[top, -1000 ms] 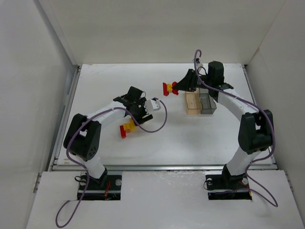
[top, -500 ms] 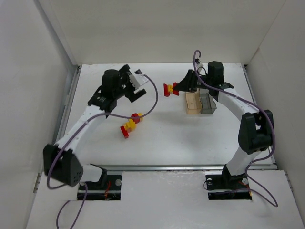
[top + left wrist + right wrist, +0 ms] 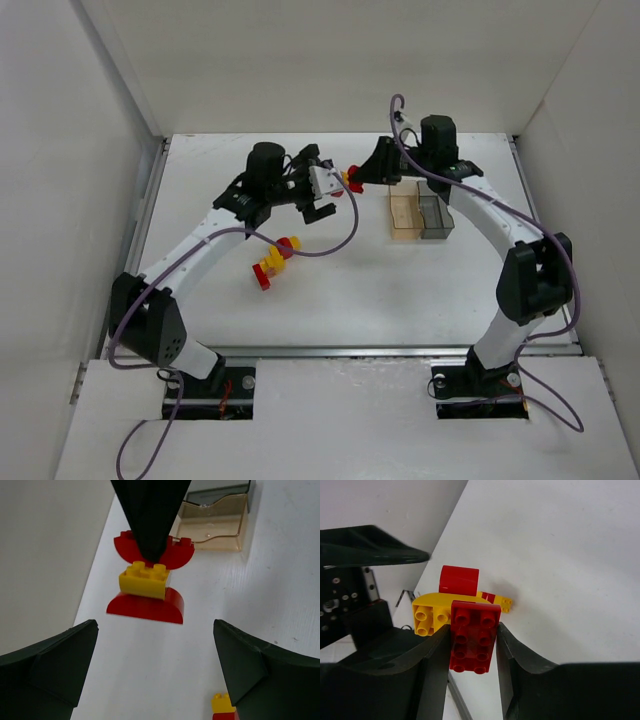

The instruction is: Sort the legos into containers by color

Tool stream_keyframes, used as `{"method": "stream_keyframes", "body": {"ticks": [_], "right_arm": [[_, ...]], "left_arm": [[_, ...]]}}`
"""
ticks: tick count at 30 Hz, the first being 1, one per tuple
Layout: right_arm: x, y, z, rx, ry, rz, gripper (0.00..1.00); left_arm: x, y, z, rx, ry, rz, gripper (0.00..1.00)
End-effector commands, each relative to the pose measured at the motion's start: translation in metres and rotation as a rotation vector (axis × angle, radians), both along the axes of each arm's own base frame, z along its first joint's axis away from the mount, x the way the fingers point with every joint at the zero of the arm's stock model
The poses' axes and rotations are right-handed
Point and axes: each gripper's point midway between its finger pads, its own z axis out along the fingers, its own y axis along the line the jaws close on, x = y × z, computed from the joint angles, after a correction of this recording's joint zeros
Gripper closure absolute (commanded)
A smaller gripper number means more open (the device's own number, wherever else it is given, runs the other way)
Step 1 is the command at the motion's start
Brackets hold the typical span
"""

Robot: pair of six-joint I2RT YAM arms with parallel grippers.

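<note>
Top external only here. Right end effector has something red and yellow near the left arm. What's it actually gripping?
Observer: Right wrist view: the right end effector is shut on a red brick, studs facing the camera.
Operator: Just one brick?
Observer: No. Left wrist view shows a yellow brick joined to it and a red curved piece beyond that.
Operator: Left touching it?
Observer: No. The left end effector is open, jaws wide, the bricks ahead of them untouched.
</note>
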Motion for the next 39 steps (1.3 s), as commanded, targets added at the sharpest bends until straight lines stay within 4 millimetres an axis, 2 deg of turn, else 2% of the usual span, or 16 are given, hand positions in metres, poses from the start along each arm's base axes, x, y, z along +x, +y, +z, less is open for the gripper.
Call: {"method": "stream_keyframes", "body": {"ticks": [1, 7, 9, 12, 13, 15, 20, 22, 25, 27, 29, 32, 33, 37, 38, 39], "right_arm": [[-0.005, 0.015, 0.02, -0.014, -0.063, 0.022, 1.0], [-0.012, 0.026, 0.014, -0.023, -0.053, 0.053, 1.0], [-0.012, 0.026, 0.014, -0.023, -0.053, 0.053, 1.0], [-0.015, 0.03, 0.014, -0.023, -0.053, 0.064, 1.0], [-0.015, 0.03, 0.013, -0.026, -0.061, 0.066, 1.0], [-0.015, 0.03, 0.013, -0.026, -0.061, 0.066, 1.0], [-0.014, 0.03, 0.017, -0.027, -0.078, 0.069, 1.0], [-0.014, 0.03, 0.017, -0.027, -0.078, 0.069, 1.0], [-0.016, 0.035, 0.017, -0.023, -0.077, 0.086, 1.0], [-0.016, 0.035, 0.017, -0.023, -0.077, 0.086, 1.0], [-0.019, 0.038, 0.017, -0.023, -0.077, 0.095, 1.0], [-0.02, 0.039, 0.018, -0.019, -0.076, 0.104, 1.0], [-0.02, 0.039, 0.018, -0.019, -0.076, 0.104, 1.0], [-0.022, 0.039, 0.018, -0.015, -0.075, 0.112, 1.0], [-0.022, 0.039, 0.018, -0.015, -0.075, 0.112, 1.0], [-0.021, 0.04, 0.022, -0.012, -0.083, 0.112, 1.0]], "left_arm": [[-0.011, -0.012, 0.042, -0.015, -0.076, -0.102, 0.0], [-0.029, -0.028, 0.032, 0.005, -0.053, -0.182, 0.0], [-0.028, -0.027, 0.034, -0.01, -0.027, -0.153, 0.0], [-0.021, -0.024, 0.025, 0.012, -0.003, -0.112, 0.09], [-0.018, -0.024, 0.024, 0.016, -0.004, -0.102, 0.18], [-0.018, -0.021, 0.02, 0.041, -0.002, -0.099, 0.27], [-0.015, -0.019, 0.019, 0.034, 0.014, -0.066, 0.4], [-0.011, -0.02, 0.024, 0.022, 0.0, -0.055, 0.4], [-0.009, -0.02, 0.019, 0.025, 0.014, -0.043, 0.33], [-0.007, -0.024, 0.014, 0.031, 0.029, -0.036, 0.35], [-0.005, -0.023, 0.019, 0.021, 0.033, -0.019, 0.41], [0.001, -0.023, 0.018, 0.013, 0.037, 0.006, 0.62], [0.002, -0.024, 0.02, 0.007, 0.028, 0.006, 0.62], [0.004, -0.022, 0.02, 0.01, 0.03, 0.031, 0.85], [0.002, -0.025, 0.02, 0.01, 0.03, 0.022, 0.96], [0.001, -0.022, 0.013, 0.025, 0.044, 0.033, 1.0]]}}
